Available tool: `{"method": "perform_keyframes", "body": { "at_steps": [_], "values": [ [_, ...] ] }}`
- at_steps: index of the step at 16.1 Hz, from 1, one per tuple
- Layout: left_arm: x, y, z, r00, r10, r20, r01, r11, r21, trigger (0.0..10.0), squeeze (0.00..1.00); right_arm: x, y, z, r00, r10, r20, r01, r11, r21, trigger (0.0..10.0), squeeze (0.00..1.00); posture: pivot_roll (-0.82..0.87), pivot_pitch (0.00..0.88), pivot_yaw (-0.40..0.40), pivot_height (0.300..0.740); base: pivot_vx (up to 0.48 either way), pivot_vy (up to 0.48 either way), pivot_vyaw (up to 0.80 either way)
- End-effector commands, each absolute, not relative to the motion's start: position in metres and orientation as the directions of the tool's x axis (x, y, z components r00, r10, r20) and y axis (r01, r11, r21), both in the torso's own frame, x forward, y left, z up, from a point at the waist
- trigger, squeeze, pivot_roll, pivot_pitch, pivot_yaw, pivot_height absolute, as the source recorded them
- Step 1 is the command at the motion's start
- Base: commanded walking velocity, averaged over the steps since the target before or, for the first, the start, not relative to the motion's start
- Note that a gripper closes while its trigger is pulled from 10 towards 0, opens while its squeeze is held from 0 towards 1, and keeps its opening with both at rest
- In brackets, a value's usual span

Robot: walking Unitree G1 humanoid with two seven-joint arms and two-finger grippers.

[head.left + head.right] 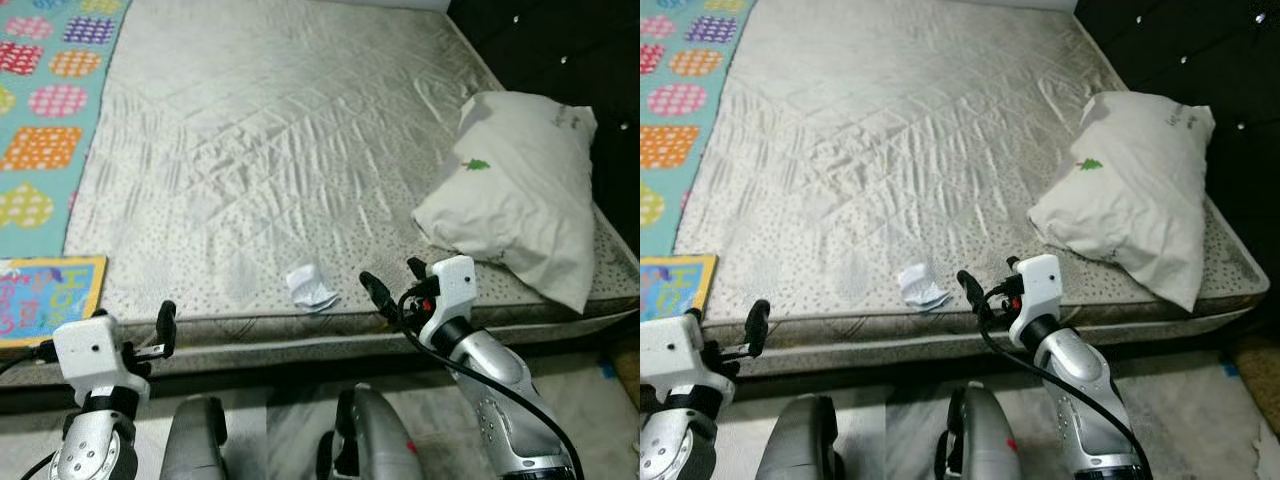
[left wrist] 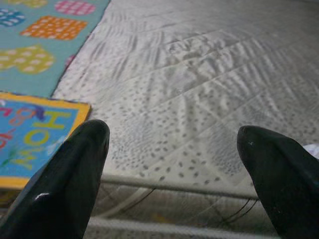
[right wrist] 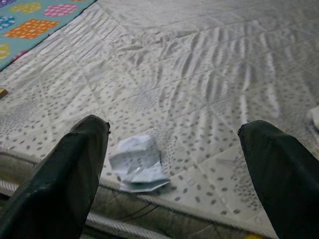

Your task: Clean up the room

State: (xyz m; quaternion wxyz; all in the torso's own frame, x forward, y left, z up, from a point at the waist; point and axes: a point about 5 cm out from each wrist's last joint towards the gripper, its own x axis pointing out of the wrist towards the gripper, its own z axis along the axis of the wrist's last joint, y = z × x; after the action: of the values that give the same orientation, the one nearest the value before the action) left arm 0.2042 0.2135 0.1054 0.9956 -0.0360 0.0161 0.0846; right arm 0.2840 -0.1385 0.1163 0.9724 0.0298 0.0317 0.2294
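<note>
The crumpled paper (image 1: 311, 286) lies near the bed's (image 1: 300, 150) front edge, at ten o'clock from the open right hand (image 1: 392, 283). Light and soft, it should pinch anywhere. Left hand (image 2: 174, 164) open, idle.

Mattress (image 1: 280, 150): crumpled paper (image 1: 310, 285) near front edge, pillow (image 1: 515, 190) right.

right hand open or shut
Open: the right hand has its two black fingers spread wide apart, the crumpled paper lying to their left, untouched.

White pillow (image 1: 520, 190) on bare mattress (image 1: 280, 150), colourful dotted mat (image 1: 45, 110) alongside.
</note>
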Motion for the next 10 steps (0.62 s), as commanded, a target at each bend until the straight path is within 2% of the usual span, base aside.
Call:
{"method": "perform_keyframes", "body": {
  "at_steps": [1, 3, 9, 10],
  "values": [
    [0.2024, 0.2128, 0.1035, 0.985, 0.167, -0.052, -0.171, 0.983, -0.067, 10.0, 0.00, 0.2814, -0.1424, 0.1135, 0.895, 0.442, -0.058, -0.438, 0.896, 0.076, 10.0, 0.00, 0.00, 0.215, -0.131, 0.570, 0.000, 0.000, 0.00],
    [0.2026, 0.2131, 0.1038, 0.984, 0.169, -0.052, -0.172, 0.983, -0.067, 10.0, 0.00, 0.2814, -0.1421, 0.1137, 0.896, 0.441, -0.056, -0.437, 0.896, 0.074, 10.0, 0.00, 0.00, 0.216, -0.133, 0.555, 0.000, 0.000, 0.00],
    [0.2042, 0.2131, 0.1050, 0.985, 0.169, -0.044, -0.172, 0.983, -0.069, 10.0, 0.00, 0.2828, -0.1398, 0.1132, 0.890, 0.453, -0.062, -0.451, 0.892, 0.042, 10.0, 0.00, 0.00, 0.216, -0.133, 0.555, 0.000, 0.000, 0.00],
    [0.2043, 0.2131, 0.1049, 0.985, 0.169, -0.044, -0.172, 0.983, -0.069, 10.0, 0.00, 0.2823, -0.1383, 0.1134, 0.886, 0.461, -0.060, -0.460, 0.888, 0.030, 10.0, 0.00, 0.00, 0.216, -0.133, 0.555, 0.000, 0.000, 0.80]
  ]
}}
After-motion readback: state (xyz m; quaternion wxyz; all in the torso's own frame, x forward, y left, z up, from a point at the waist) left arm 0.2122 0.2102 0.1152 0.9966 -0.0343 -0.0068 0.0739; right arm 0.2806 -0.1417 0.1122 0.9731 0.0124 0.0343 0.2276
